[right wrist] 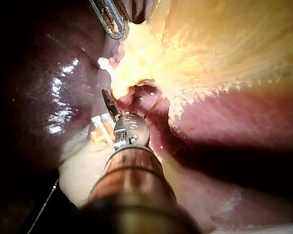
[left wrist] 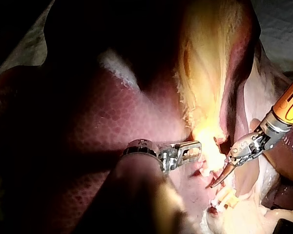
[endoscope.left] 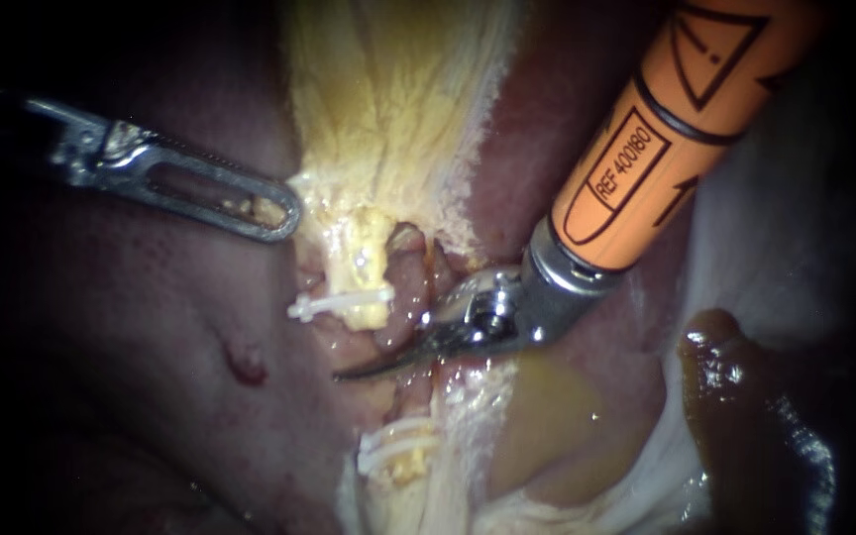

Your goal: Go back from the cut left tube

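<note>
The left tube is cut in two. Its upper stump (endoscope.left: 367,277) carries one white clip (endoscope.left: 339,302), and its lower stump (endoscope.left: 403,461) carries two white clips (endoscope.left: 395,441). My right instrument (endoscope.left: 349,374), on an orange shaft, lies across the gap between the stumps with its curved blades shut and pointing left. My left instrument (endoscope.left: 284,213) has a slotted jaw and is shut on the edge of the yellow gallbladder tissue (endoscope.left: 398,99) just above the upper stump. In the right wrist view the blades (right wrist: 107,100) sit beside the lower clips (right wrist: 102,126).
Dark red liver (endoscope.left: 131,327) fills the left side, with a small red spot (endoscope.left: 245,365). A yellow-green pool of fluid (endoscope.left: 557,416) lies under the right instrument's shaft. A dark brown glistening lump (endoscope.left: 735,396) sits at the lower right.
</note>
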Action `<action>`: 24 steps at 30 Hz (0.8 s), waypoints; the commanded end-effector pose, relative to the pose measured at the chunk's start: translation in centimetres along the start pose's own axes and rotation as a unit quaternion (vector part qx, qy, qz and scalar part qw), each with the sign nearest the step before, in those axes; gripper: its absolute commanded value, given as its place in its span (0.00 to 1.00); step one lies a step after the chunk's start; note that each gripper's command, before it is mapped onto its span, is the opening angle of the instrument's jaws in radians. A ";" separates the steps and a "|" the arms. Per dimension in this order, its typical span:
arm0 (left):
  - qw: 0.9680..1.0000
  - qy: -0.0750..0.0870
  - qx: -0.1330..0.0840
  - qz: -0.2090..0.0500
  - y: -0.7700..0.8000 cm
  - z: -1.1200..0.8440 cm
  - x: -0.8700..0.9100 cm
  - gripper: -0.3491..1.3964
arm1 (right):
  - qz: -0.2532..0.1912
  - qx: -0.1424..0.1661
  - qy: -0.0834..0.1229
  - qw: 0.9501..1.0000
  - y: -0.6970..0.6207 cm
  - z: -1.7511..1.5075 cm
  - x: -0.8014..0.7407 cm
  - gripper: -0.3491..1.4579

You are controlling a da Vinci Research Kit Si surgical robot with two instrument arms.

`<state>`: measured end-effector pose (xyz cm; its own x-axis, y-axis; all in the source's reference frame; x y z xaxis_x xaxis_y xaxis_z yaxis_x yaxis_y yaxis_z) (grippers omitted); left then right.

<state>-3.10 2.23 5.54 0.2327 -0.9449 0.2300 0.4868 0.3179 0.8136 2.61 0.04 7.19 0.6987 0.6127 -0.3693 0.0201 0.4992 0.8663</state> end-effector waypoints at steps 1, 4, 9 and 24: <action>1.000 0.000 0.000 0.000 0.00 0.00 0.00 0.00 | 0.000 0.000 0.000 1.000 0.00 0.00 0.00 0.00; 1.000 0.000 0.000 0.000 0.00 0.00 0.00 0.00 | -0.001 0.003 0.005 1.000 0.01 0.00 -0.01 0.00; 1.000 0.000 0.000 0.000 0.01 0.00 0.00 0.00 | -0.004 0.000 0.034 0.999 0.02 0.06 -0.06 0.72; 1.000 0.001 0.001 0.001 0.02 -0.02 0.01 0.00 | -0.056 -0.066 0.079 0.993 -0.09 -0.15 -0.20 0.99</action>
<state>-3.07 2.23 5.55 0.2344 -0.9445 0.2304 0.4858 0.3191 0.8137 2.28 -0.04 7.10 0.5682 0.6214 -0.5394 -0.0138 0.6626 0.7488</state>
